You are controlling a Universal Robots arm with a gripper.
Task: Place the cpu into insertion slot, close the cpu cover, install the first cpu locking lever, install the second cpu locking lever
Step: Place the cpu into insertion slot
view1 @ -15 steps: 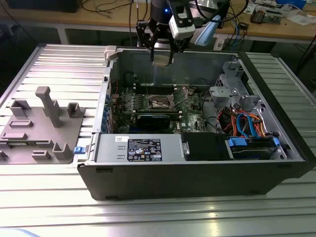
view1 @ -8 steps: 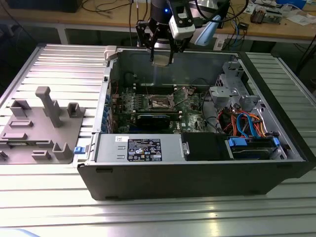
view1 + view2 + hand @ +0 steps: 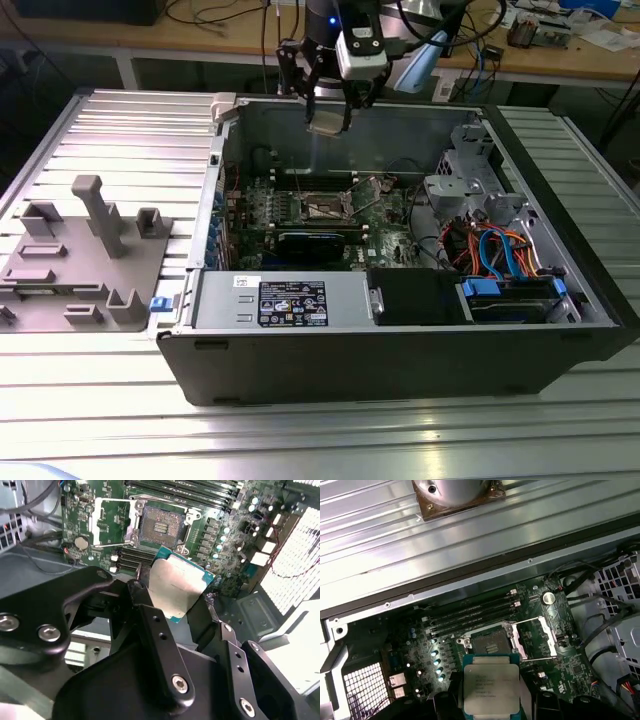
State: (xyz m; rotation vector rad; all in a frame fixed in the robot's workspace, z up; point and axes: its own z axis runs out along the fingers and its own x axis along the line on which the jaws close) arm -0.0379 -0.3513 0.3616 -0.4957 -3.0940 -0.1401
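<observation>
The cpu [image 3: 326, 122] hangs in the jaws above the open computer case [image 3: 400, 350]

The jaws pinch the cpu [image 3: 177, 587] by two opposite edges, with its dull silver top facing the first wrist view [image 3: 491, 690]. The insertion slot [image 3: 160, 526] lies below the jaws and well apart from them, on the green board [image 3: 420, 655]. It is empty, and its dark contact field is visible in both wrist views. The cpu cover [image 3: 112, 522] is swung open and lies flat just beside the slot, so nothing blocks the way down from the jaws. As I judge it, the first step is only in progress: the chip is lifted but not yet seated. The closing of the cover and both locking levers remain to be done.
</observation>
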